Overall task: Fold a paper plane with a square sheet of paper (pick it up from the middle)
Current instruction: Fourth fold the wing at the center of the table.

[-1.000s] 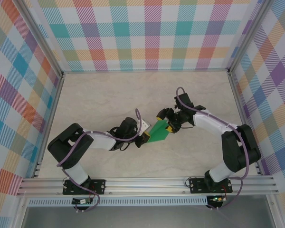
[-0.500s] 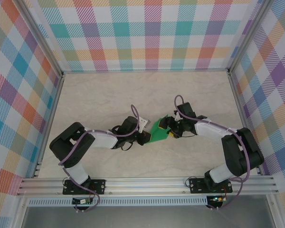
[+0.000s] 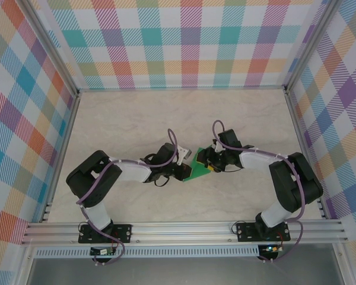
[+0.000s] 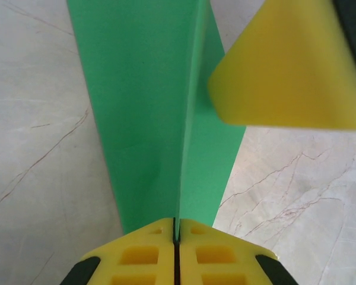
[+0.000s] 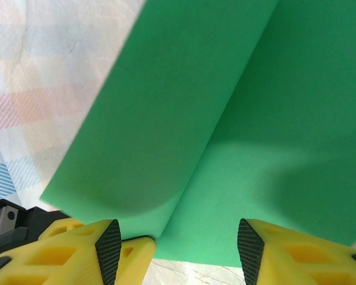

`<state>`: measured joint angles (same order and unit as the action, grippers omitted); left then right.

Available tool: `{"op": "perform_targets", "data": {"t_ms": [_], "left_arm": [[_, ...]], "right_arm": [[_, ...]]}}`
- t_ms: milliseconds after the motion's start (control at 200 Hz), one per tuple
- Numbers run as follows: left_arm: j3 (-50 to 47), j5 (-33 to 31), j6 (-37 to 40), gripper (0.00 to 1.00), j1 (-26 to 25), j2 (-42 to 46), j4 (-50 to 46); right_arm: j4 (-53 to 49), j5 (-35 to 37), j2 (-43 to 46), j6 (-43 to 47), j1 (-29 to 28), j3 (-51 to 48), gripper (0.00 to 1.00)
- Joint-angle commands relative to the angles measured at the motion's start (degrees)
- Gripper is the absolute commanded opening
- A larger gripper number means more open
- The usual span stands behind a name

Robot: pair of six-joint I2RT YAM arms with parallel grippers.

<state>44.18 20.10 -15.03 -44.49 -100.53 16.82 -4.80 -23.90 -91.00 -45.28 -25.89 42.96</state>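
Observation:
The square sheet of paper, bright green, is folded along a centre crease and held off the table mid-scene. My left gripper is shut on the crease's near end, and the paper's two flaps rise away from it. My right gripper is open at the sheet's right side. Its black pads stand on either side of the paper's lower edge with gaps showing. One of its yellow fingers hangs beside the right flap. I cannot tell whether the fold makes a paper plane.
The marble-patterned tabletop stretches around both arms. Checked walls and aluminium rails enclose it. The two arm bases sit at the near edge.
The right gripper has come down and in over the paper's right side while its jaws narrowed. The left gripper shifted slightly right.

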Motion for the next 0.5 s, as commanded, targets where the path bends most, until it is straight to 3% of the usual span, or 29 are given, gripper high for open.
{"op": "perform_targets", "data": {"t_ms": [0, 495], "left_arm": [[2.82, 2.34, 0.53, 0.07, -0.65, -1.59, -4.08], [8.88, 5.34, -0.2, 0.04, -0.55, -5.14, -11.6]], "right_arm": [[1.08, -0.47, -1.01, 2.01, -0.32, 1.12, 0.57], [0.48, 5.27, 2.8, 1.07, -0.3, -1.99, 0.54]]}}
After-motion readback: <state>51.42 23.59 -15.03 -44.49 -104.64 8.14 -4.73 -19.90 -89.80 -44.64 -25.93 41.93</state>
